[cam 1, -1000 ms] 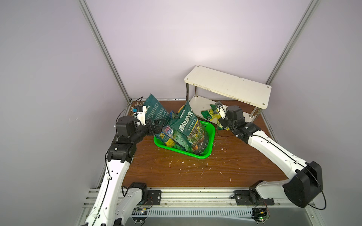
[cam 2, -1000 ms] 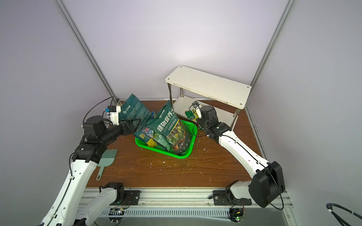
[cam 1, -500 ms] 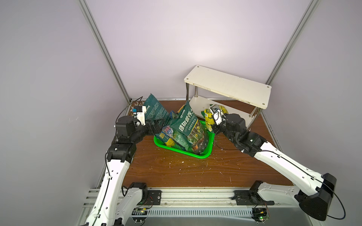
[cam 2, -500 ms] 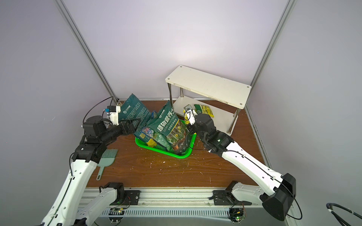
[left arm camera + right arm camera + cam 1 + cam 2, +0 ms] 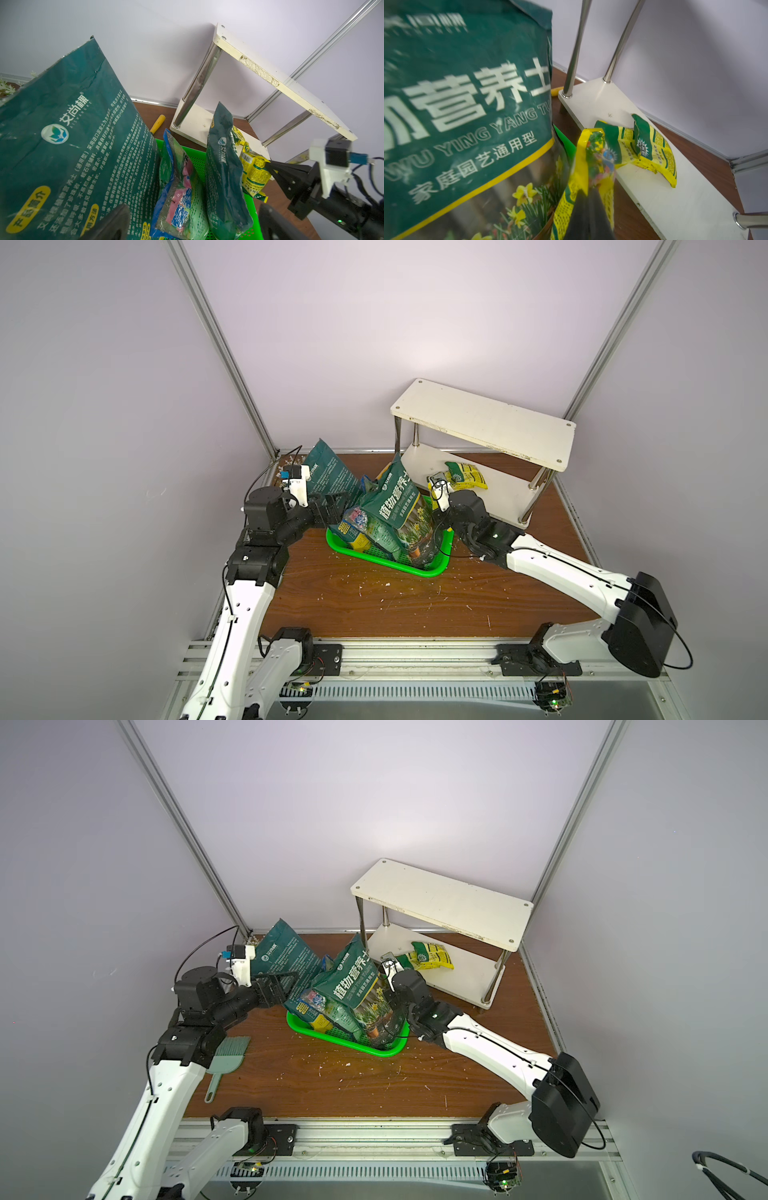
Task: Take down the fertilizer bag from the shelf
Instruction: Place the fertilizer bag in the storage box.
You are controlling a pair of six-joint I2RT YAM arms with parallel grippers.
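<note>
The shelf stands at the back right, a cream two-board rack on metal legs. On its lower board lie two yellow-green fertilizer bags. My right gripper is shut on another yellow fertilizer bag, off the shelf and hanging at the green basket's rim on the shelf side. In both top views a tall green bag stands beside this grip. My left gripper stands open at the basket's other side, next to a leaning dark green bag, holding nothing.
Large green soil bags and a blue-pink packet fill the basket. A teal brush lies beside my left arm. A yellow handle lies behind the basket near a shelf leg. Small debris is scattered on the brown tabletop.
My right arm has pulled back from the lower shelf board toward the basket, carrying the yellow bag with it. The left arm has stayed still.
</note>
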